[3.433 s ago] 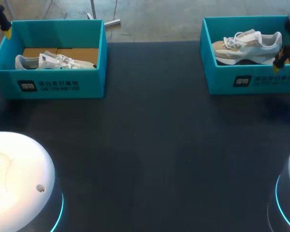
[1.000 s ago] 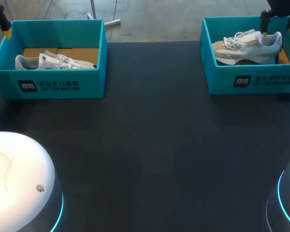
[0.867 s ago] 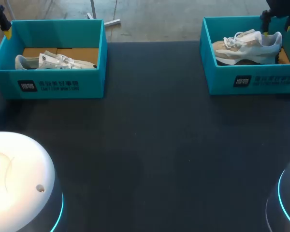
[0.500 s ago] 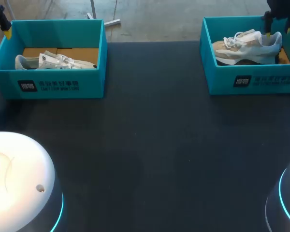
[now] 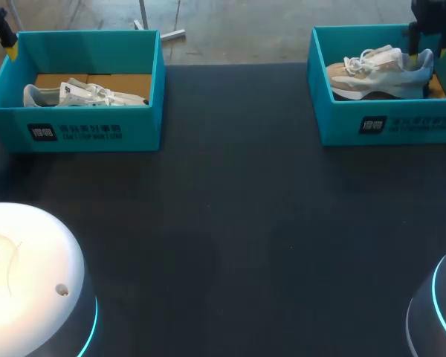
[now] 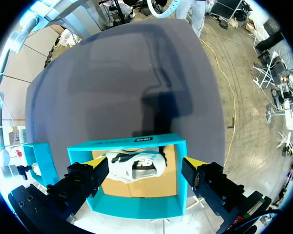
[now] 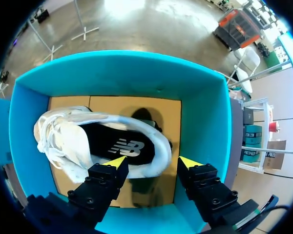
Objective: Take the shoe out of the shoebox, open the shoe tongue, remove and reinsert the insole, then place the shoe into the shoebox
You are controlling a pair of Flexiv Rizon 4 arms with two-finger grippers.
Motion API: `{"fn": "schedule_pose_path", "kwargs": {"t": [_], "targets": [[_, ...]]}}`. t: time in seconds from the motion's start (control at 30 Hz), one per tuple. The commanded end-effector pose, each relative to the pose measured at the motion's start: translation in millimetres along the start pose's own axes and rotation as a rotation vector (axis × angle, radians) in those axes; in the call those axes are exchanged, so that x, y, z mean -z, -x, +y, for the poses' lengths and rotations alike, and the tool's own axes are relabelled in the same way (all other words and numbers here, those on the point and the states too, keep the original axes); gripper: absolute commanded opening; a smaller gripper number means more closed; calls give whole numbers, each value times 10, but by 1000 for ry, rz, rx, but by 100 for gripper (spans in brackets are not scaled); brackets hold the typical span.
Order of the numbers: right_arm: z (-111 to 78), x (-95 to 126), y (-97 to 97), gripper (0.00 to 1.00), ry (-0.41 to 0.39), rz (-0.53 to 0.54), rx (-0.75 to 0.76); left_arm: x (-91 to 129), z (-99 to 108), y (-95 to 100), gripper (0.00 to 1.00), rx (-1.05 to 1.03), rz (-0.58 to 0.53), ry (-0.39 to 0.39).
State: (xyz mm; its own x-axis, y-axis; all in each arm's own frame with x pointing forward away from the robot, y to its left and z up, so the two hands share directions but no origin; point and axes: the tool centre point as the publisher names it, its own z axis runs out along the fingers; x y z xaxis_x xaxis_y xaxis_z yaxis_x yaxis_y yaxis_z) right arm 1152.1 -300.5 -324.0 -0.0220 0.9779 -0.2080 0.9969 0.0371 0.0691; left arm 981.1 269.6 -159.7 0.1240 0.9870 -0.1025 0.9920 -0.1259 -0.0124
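A beige and white shoe [image 5: 379, 72] lies in the teal shoebox [image 5: 386, 123] at the far right. My right gripper [image 5: 425, 36] hangs over its heel. In the right wrist view the gripper [image 7: 153, 162] is open. Its fingers straddle the heel end of the shoe [image 7: 102, 141], one tip over the shoe's side, the other clear of it. A second white shoe [image 5: 82, 94] lies in the left teal shoebox [image 5: 74, 130]. My left gripper [image 5: 7, 41] is at that box's far left corner. In its wrist view the left gripper [image 6: 142, 163] stands wide open above that shoe [image 6: 134, 165].
Both boxes stand at the table's far edge, one on each side. Dark table surface [image 5: 230, 208] stretches between and in front of them. The two white arm bases [image 5: 30, 282] sit at the near corners.
My right gripper has moved a good way across and lower over the shoe's heel, and its fingers have drawn closer together. The left arm has not moved.
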Motion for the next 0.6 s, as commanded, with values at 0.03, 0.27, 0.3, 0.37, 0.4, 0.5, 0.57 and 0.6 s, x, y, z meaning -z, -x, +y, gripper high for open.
{"fn": "schedule_pose_path", "kwargs": {"t": [0.03,0.27,0.3,0.37,0.4,0.5,0.57,0.6], "targets": [[119,-103,28,66,-36,4,-3,2,-4,1,100,0,2,0],[136,-203,66,65,-59,5,-13,2,-4,1,100,0,2,0],[137,-205,67,65,-60,6,-14,2,-4,1,100,0,2,0],[142,-223,70,65,-64,7,-15,2,-4,1,100,0,2,0],[144,-237,74,65,-66,7,-16,2,-4,1,100,0,2,0],[140,-270,99,64,-73,12,-23,2,-4,1,100,0,2,0],[142,-296,104,64,-79,13,-23,2,-4,1,100,0,2,0],[144,-306,107,64,-81,14,-23,2,-4,1,100,0,2,0]]}}
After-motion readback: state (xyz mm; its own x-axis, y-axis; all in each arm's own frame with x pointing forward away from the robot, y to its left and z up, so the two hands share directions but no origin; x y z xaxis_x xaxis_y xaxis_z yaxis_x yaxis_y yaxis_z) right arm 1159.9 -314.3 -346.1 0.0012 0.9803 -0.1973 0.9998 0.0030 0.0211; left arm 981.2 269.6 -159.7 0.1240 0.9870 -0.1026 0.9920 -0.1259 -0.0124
